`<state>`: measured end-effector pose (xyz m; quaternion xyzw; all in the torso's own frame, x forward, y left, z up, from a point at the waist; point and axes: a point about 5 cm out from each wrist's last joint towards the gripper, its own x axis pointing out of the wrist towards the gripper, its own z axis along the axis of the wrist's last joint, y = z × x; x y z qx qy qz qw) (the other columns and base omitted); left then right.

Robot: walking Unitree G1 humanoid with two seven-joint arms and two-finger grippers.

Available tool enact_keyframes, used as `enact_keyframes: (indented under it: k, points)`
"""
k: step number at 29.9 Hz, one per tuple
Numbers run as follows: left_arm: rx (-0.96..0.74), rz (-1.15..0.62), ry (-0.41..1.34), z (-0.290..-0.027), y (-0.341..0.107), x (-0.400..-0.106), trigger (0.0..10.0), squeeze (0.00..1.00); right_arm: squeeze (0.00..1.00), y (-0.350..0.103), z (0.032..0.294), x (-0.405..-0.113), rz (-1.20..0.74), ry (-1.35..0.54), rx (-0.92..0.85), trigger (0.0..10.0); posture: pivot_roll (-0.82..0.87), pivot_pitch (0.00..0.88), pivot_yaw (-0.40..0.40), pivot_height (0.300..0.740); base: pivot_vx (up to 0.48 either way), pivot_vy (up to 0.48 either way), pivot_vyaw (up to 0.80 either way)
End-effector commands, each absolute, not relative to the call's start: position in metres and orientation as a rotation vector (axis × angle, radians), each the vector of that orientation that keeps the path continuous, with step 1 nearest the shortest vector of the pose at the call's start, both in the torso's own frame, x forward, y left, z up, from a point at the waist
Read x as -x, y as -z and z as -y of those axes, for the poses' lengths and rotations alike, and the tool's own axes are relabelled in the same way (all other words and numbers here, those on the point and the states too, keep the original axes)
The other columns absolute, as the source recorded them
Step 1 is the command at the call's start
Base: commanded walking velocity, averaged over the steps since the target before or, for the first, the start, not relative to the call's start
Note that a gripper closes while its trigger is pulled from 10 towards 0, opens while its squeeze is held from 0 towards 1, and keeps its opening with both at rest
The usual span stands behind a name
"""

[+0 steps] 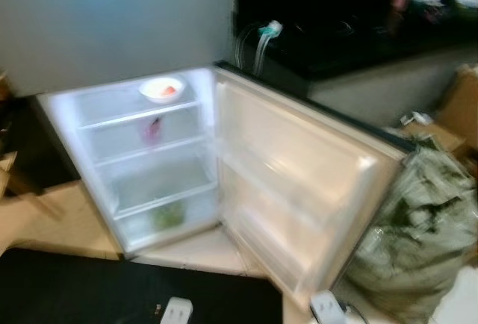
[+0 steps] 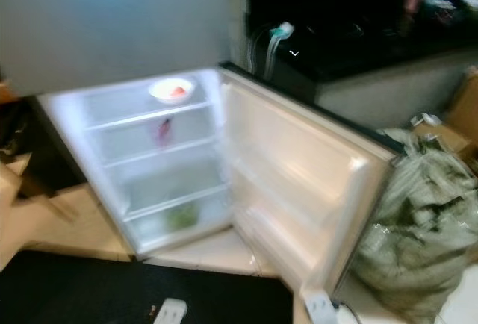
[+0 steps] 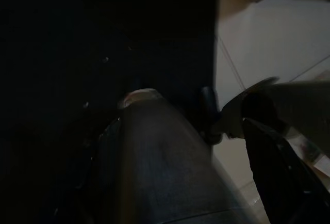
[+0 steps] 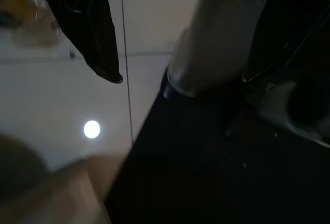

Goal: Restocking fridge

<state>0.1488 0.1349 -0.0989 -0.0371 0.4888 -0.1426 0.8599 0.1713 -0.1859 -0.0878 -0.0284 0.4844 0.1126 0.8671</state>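
The small fridge point(image 1: 149, 152) stands open and lit, with its door point(image 1: 299, 182) swung out to the right. A white bowl point(image 1: 161, 88) holding something red sits on the top shelf. A pink item point(image 1: 153, 128) is on the second shelf and something green point(image 1: 168, 216) lies at the bottom. The eye views are blurred. Both arms hang idle at my sides: the left gripper point(image 3: 268, 131) is in deep shade over the black mat, and the right gripper point(image 4: 93, 33) hangs over pale floor tiles beside my leg point(image 4: 216, 43).
A black mat point(image 1: 112, 287) lies on the tiled floor in front of the fridge. A large bulging bag point(image 1: 418, 234) and cardboard boxes point(image 1: 459, 107) crowd the right side, behind the open door. A dark counter point(image 1: 351, 33) with bottles runs behind it.
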Motion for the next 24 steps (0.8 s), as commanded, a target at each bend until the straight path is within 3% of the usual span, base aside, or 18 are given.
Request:
enact_keyframes:
  k: [1, 9, 18, 24]
  points:
    - [0.073, -1.052, 0.311, -0.133, 0.101, -0.144, 10.0, 0.00, 0.00, 0.091, 0.185, -0.164, -1.036, -0.223, 0.039, 10.0, -0.05, 0.000, -0.009, 0.740, 0.000, 0.000, 0.00]
    - [0.080, -1.050, 0.317, -0.132, 0.101, -0.144, 10.0, 0.00, 0.00, 0.091, 0.185, -0.164, -1.034, -0.221, 0.030, 10.0, -0.05, 0.000, -0.009, 0.740, 0.000, -0.420, 0.00]
    - [0.091, -1.047, 0.305, -0.133, 0.101, -0.144, 10.0, 0.00, 0.00, 0.091, 0.187, -0.164, -1.030, -0.215, 0.046, 10.0, -0.05, 0.000, -0.008, 0.740, 0.000, 0.000, 0.00]
    - [0.089, -1.047, 0.306, -0.133, 0.101, -0.144, 10.0, 0.00, 0.00, 0.086, 0.202, -0.172, -1.000, -0.130, 0.110, 10.0, -0.06, 0.000, -0.008, 0.740, 0.000, 0.000, 0.00]
